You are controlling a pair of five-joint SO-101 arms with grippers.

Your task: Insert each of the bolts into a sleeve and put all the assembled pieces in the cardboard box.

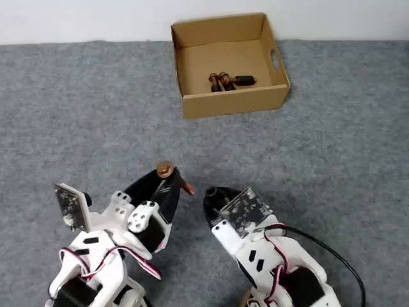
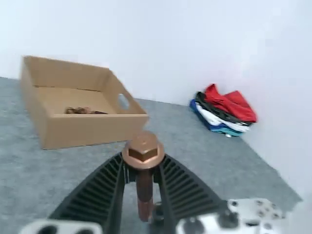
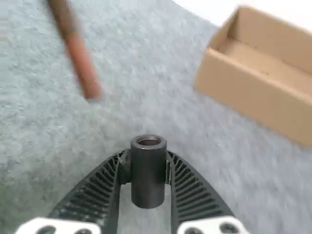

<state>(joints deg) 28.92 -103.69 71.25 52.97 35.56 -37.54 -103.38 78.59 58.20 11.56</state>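
Step in hand, by the look of it: joining bolt and sleeve in mid-air.

Clamped in the left gripper [image 2: 141,165], jaws narrowed onto the shank just under the hex head: one copper bolt [image 2: 143,152]. Upright in that arm's own view, tilted toward the other arm from above. Held over the grey carpet [image 1: 332,160], well short of the cardboard box [image 1: 233,102].

Pinched in the right gripper [image 3: 148,163], jaws closed round its middle: one dark sleeve [image 3: 148,170], bore open and facing up. Near the bolt's free end, not touching it.

To do it well: line up shank and bore first, axis to axis, then feed slowly. Avoid coming in at an angle, which probably means a jam on the rim. Hold the sleeve steady and move the bolt alone. Loosen neither grip until the head seats.

Counted: one bolt held, one sleeve held, one box. Inside the box, a small cluster of assembled pieces [image 1: 227,81]: two copper heads plain, perhaps a third, hard to tell. Against the far wall, one pile of folded clothes [image 2: 224,114].
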